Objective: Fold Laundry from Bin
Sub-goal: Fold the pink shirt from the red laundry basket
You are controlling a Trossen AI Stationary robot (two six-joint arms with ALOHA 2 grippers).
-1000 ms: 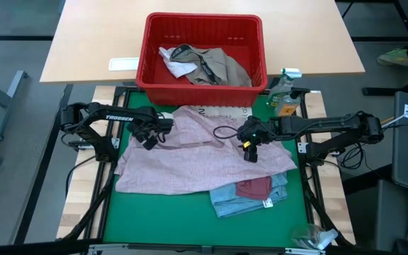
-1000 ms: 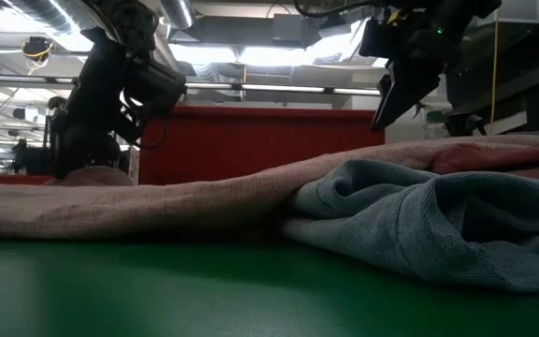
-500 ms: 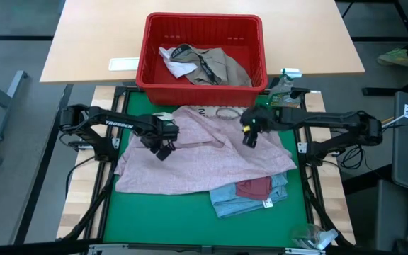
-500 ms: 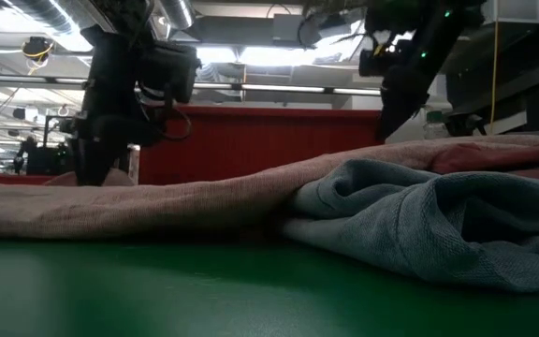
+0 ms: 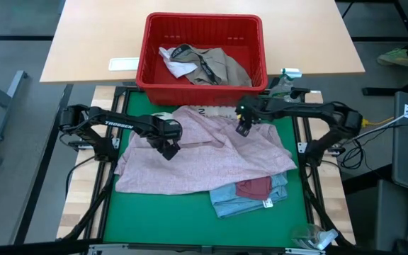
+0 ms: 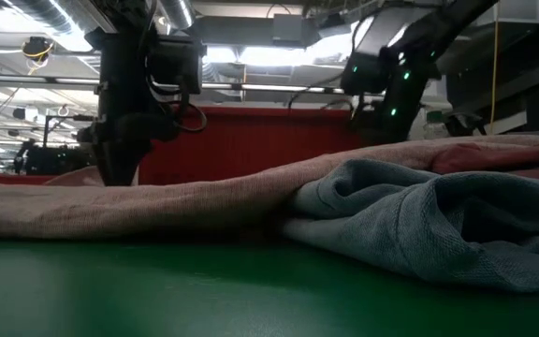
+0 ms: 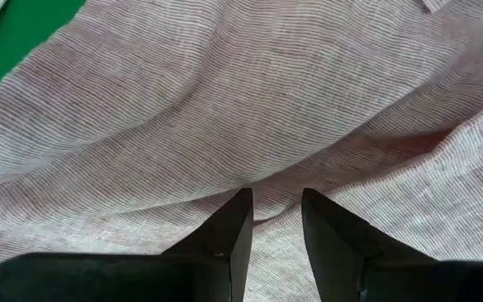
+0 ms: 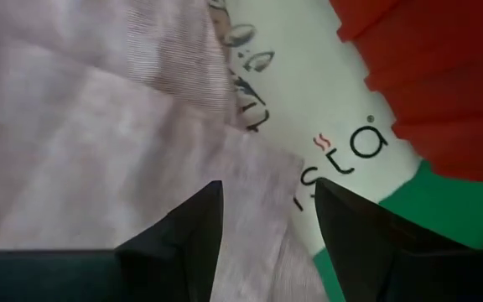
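Note:
A pale pink garment [image 5: 197,159] lies spread on the green mat [image 5: 154,219]. Its near right part covers a folded light blue piece [image 5: 229,204] with a maroon piece [image 5: 253,188] on top. My left gripper [image 7: 275,210] points straight down at the pink garment's left middle [image 5: 170,151], fingers a little apart. My right gripper [image 8: 267,205] hangs open over the garment's far edge [image 5: 241,129], beside a white printed bag [image 8: 325,92]. The red bin [image 5: 151,74] at the far edge holds khaki-grey and white laundry [image 5: 214,65]. My left gripper comes at the pink garment from above, one fingertip [image 7: 240,220] on each side of a low crease [image 7: 342,155] in the cloth. Whether the fingertips touch the cloth I cannot tell.
A spray bottle [image 5: 283,91] stands at the mat's far right corner, close to my right arm. The bin's red wall [image 8: 443,75] rises just beyond my right gripper. Bare green mat lies along the near edge, to the left of the blue piece.
My left gripper has gone toward the table's right edge over the pink garment and has tipped to point straight down. My right gripper has swung from the garment's right part toward the far edge and the bin, sinking as it went. The cloth has stayed in place.

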